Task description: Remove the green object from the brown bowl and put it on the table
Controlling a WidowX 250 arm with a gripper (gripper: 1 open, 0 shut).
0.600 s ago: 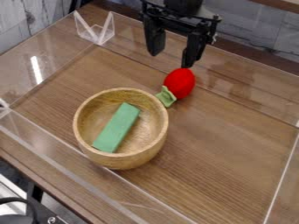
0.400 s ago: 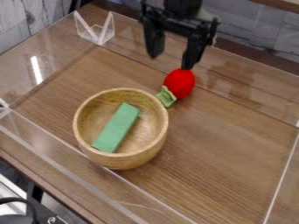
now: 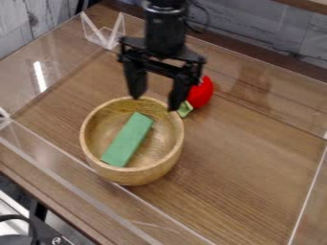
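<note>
A: What has just been changed?
B: The end effector (image 3: pixel 155 89) has been brought forward, toward the camera. Less than 1 second ago it was held farther back, behind the red toy (image 3: pixel 201 92); now it is seen at the far side of the brown bowl (image 3: pixel 156 151), with the far rim partly covered from view.

A: Has anything else been shifted?
B: No shift is seen. The green block (image 3: pixel 126 140) is still found inside the bowl, laid lengthwise on a slant, its far end pointed toward the arm. The red toy is left outside, just beside the bowl's far right as viewed.

A: How are the fingers set?
B: They are spread wide, 1 to each side, and nothing is held between them.

A: What is meant by this for the task?
B: The approach can be judged to be under way, but removal has not been started: the block is neither gripped nor lifted. Whether the fingertips are above the rim or level with it cannot be told from this 1 view.

A: What is called for next?
B: A little more forward travel is probably needed, then a descent with 1 finger placed along each long side. If the descent is begun too soon, the rim could be struck and the bowl pushed. After the lift, the wall should be cleared before the block is set down on the counter (image 3: pixel 243 163).
</note>
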